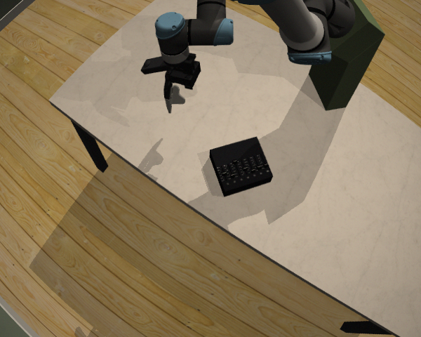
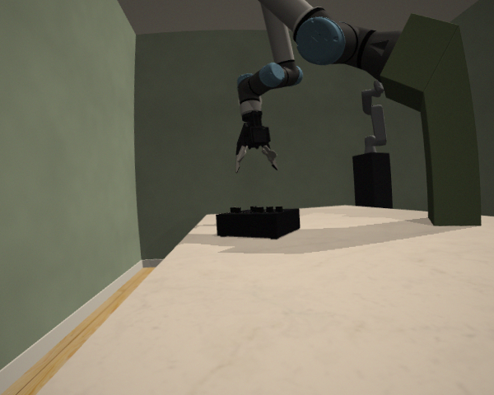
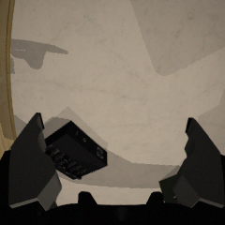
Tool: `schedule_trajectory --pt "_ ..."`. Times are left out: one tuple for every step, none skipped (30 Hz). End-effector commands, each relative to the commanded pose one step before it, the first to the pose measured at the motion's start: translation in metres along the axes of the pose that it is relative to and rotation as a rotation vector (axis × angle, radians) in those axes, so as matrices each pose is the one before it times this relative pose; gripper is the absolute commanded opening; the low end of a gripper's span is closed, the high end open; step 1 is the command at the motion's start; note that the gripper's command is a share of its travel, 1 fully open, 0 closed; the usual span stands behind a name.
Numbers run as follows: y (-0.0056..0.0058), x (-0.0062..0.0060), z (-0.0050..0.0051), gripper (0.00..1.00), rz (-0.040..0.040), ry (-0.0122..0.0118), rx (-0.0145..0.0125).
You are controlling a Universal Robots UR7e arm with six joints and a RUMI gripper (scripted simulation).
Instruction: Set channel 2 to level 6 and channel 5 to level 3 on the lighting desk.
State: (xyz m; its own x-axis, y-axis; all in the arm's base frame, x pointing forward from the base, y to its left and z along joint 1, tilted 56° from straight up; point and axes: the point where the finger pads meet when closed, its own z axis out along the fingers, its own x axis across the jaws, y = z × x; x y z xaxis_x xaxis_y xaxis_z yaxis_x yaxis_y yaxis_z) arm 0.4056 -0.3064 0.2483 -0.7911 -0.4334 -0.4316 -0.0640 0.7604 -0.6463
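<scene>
The lighting desk (image 1: 241, 166) is a small black box with a row of several faders, sitting on the pale table near its front edge. It also shows in the exterior view (image 2: 258, 222) and, partly behind my left finger, in the wrist view (image 3: 75, 150). The fader levels are too small to read. My gripper (image 1: 173, 98) hangs high above the table, up and to the left of the desk, well apart from it. In the exterior view the gripper (image 2: 255, 163) is open and empty, fingers spread wide.
A dark green arm pedestal (image 1: 343, 65) stands at the table's back right. A second grey arm on a black stand (image 2: 371, 169) is in the far background. The table edge (image 1: 130, 163) runs diagonally close to the desk.
</scene>
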Motion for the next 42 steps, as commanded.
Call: schedule_trajectory --pt "0.03758 -0.01714 -0.00154 1.0 -0.20016 0.00551 0.03525" --pt "0.00805 -0.00569 -0.00024 1.0 -0.04627 -0.00041 0.00266" --pt "0.00744 -0.00589 -0.00012 1.0 -0.0455 -0.00034 0.002" --pt "0.0 0.0 0.0 1.0 0.0 0.0 0.0" --pt "0.00716 -0.0061 -0.00044 1.0 -0.04522 -0.00045 0.00242" --pt "0.00687 -0.00628 -0.00078 1.0 -0.04487 -0.00053 0.00286" --pt "0.0 0.0 0.0 1.0 0.0 0.0 0.0" --pt "0.00618 -0.00633 -0.0004 1.0 -0.04262 -0.00043 0.00218" --pt "0.0 0.0 0.0 1.0 0.0 0.0 0.0" --pt "0.0 0.0 0.0 1.0 0.0 0.0 0.0" --pt "0.0057 -0.0064 -0.00031 1.0 -0.04121 -0.0004 0.00199" --pt "0.00541 -0.00649 -0.0006 1.0 -0.04071 -0.00043 0.0024" --pt "0.00512 -0.00654 -0.00087 1.0 -0.04013 -0.00043 0.00278" --pt "0.0 0.0 0.0 1.0 0.0 0.0 0.0" --pt "0.00442 -0.00651 -0.00014 1.0 -0.03785 -0.00041 0.00152" --pt "0.00416 -0.00653 -0.00036 1.0 -0.03721 -0.00039 0.00187" --pt "0.0039 -0.00652 -0.00058 1.0 -0.03652 -0.00036 0.0022" --pt "0.0 0.0 0.0 1.0 0.0 0.0 0.0" --pt "0.00364 -0.00648 -0.00078 1.0 -0.03577 -0.00031 0.00251" --pt "0.00309 -0.00644 -0.00019 1.0 -0.03442 -0.00043 0.00143" --pt "0.0 0.0 0.0 1.0 0.0 0.0 0.0" --pt "0.00285 -0.00638 -0.0003 1.0 -0.03358 -0.00039 0.00161" --pt "0.00263 -0.00629 -0.00046 1.0 -0.03273 -0.00031 0.00188" --pt "0.00241 -0.00618 -0.0006 1.0 -0.03183 -0.00024 0.00211" --pt "0.0021 -0.00609 -0.00049 1.0 -0.03097 -0.00029 0.00184" --pt "0.0 0.0 0.0 1.0 0.0 0.0 0.0" --pt "0.0 0.0 0.0 1.0 0.0 0.0 0.0" --pt "0.00175 -0.00601 -0.0002 1.0 -0.03015 -0.00044 0.00128" --pt "0.00157 -0.00586 -0.00031 1.0 -0.02914 -0.00034 0.00147" --pt "0.0014 -0.00569 -0.0004 1.0 -0.02809 -0.00025 0.00163" --pt "0.00125 -0.00551 -0.00049 1.0 -0.027 -0.00016 0.00177" --pt "0.00108 -0.00532 -0.00052 1.0 -0.02595 -0.00012 0.00178" --pt "0.00072 -0.00523 -0.00016 1.0 -0.02549 -0.00045 0.00103" --pt "0.0006 -0.00501 -0.00022 1.0 -0.0243 -0.00035 0.00113" --pt "0.0005 -0.00479 -0.00027 1.0 -0.02308 -0.00026 0.00122" --pt "0.00041 -0.00455 -0.00031 1.0 -0.02184 -0.00018 0.00127" --pt "0.00032 -0.0043 -0.00035 1.0 -0.02058 -0.00011 0.00131" --pt "0.00025 -0.00405 -0.00037 1.0 -0.01931 -0.00004 0.00132" --pt "0.00014 -0.00381 -0.00038 1.0 -0.01851 -0.00009 0.00122" --pt "-0.00001 -0.00358 -0.00037 1.0 -0.01813 -0.00025 0.00102" --pt "-0.00005 -0.00331 -0.00037 1.0 -0.01675 -0.00019 0.001" --pt "-0.00008 -0.00304 -0.00036 1.0 -0.01538 -0.00013 0.00097"
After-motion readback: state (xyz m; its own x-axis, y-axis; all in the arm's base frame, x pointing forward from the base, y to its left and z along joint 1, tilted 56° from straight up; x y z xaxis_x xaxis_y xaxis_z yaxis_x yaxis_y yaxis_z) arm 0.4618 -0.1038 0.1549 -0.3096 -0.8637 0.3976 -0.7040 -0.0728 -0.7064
